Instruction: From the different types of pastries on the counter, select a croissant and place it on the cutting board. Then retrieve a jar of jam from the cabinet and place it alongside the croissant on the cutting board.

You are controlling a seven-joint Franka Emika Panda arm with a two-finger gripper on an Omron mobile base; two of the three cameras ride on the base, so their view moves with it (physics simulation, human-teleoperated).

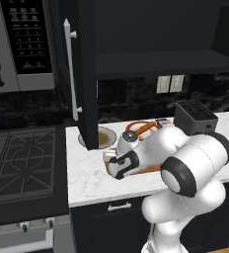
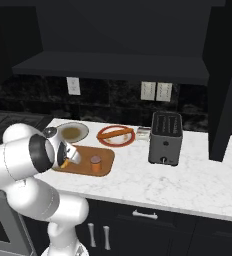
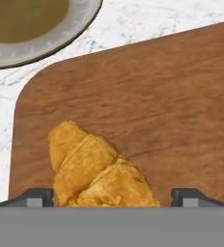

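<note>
Lying on the cutting board (image 3: pixel 147 96), the croissant (image 3: pixel 92 166) sits between the end effector's (image 3: pixel 113 197) spread fingertips (image 3: pixel 35 197); the jar of jam (image 2: pixel 95 163) stands nearby.

We see the croissant (image 3: pixel 97 169) as golden yellow-orange with darker ridged folds, against the warm brown, streaky grain of the cutting board (image 3: pixel 157 96). The bench (image 2: pixel 188 180) is white marble with faint grey veins. Near its back edge a grey-rimmed plate (image 3: pixel 61 36) has an olive-brown centre, and an orange-rimmed plate (image 2: pixel 116 135) carries an orange-brown stick pastry. The jar of jam (image 2: pixel 95 163) is orange, the toaster (image 2: pixel 165 137) dark grey, the cabinet (image 1: pixel 87 74) black.
</note>
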